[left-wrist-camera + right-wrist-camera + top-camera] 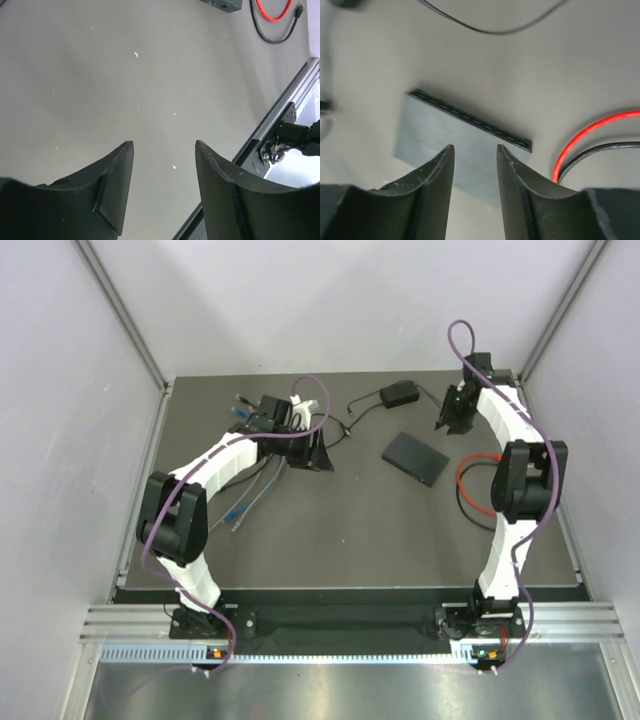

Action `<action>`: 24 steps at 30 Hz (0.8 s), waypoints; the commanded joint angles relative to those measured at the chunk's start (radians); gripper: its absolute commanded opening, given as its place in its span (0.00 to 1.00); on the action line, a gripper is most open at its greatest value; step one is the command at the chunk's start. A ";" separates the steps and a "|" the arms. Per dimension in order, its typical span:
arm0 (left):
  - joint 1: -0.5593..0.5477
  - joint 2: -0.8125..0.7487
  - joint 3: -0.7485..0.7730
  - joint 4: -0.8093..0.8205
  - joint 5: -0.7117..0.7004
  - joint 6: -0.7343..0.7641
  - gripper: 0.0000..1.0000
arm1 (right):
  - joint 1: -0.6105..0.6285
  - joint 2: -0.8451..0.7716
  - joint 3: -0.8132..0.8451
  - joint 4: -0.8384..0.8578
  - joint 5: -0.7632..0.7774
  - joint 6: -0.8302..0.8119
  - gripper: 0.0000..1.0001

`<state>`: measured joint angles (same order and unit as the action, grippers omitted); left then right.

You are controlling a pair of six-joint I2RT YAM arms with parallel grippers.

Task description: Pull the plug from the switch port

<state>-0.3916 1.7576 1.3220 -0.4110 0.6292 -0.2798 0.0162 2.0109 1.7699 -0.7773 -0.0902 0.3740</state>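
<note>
The switch (415, 458), a flat dark grey box, lies on the table right of centre. In the right wrist view the switch (435, 142) lies below my fingers, its row of sockets (470, 119) along the far edge. The plug is out of view; none shows in those sockets. My right gripper (475, 146) is open above the switch, holding nothing; from above the right gripper (452, 420) hangs behind the box. My left gripper (164, 143) is open over bare table. From above the left gripper (312, 452) sits well left of the switch.
A small black adapter block (400, 394) with a thin cord lies at the back. Red and black cables (472, 485) loop to the right of the switch, the red cable (585, 135) close to it. Grey and blue cables (250, 495) trail at the left. The table's metal rail (280, 110) runs along the front edge.
</note>
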 commanded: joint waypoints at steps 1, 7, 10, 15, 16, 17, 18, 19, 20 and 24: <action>-0.003 -0.001 0.028 0.035 0.024 -0.007 0.57 | -0.007 0.080 0.094 -0.129 0.027 -0.055 0.38; -0.003 -0.018 0.014 0.023 0.026 -0.002 0.55 | -0.009 0.133 0.092 -0.096 0.049 -0.043 0.23; -0.003 -0.021 0.005 0.011 0.029 -0.001 0.51 | -0.009 0.157 0.108 -0.093 0.053 -0.055 0.20; -0.003 -0.027 -0.006 0.005 0.029 -0.004 0.47 | -0.039 0.170 0.094 -0.088 0.067 -0.064 0.13; -0.003 -0.027 -0.007 0.005 0.030 -0.005 0.47 | -0.039 0.170 0.077 -0.086 0.067 -0.069 0.12; -0.001 -0.027 -0.007 0.005 0.030 -0.009 0.47 | -0.039 0.169 0.069 -0.083 0.073 -0.069 0.10; -0.003 -0.027 -0.009 0.005 0.029 -0.010 0.47 | -0.039 0.170 0.060 -0.080 0.076 -0.072 0.09; -0.003 -0.027 -0.010 0.006 0.029 -0.010 0.47 | -0.039 0.169 0.037 -0.077 0.076 -0.076 0.08; -0.001 -0.027 -0.009 0.008 0.027 -0.012 0.47 | -0.039 0.169 0.028 -0.076 0.084 -0.078 0.08; -0.004 -0.021 -0.006 0.008 0.027 -0.016 0.47 | -0.036 0.144 -0.035 -0.056 0.070 -0.083 0.05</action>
<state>-0.3920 1.7611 1.3170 -0.4194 0.6388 -0.2901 -0.0166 2.1792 1.7710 -0.8524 -0.0273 0.3115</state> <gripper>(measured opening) 0.470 0.060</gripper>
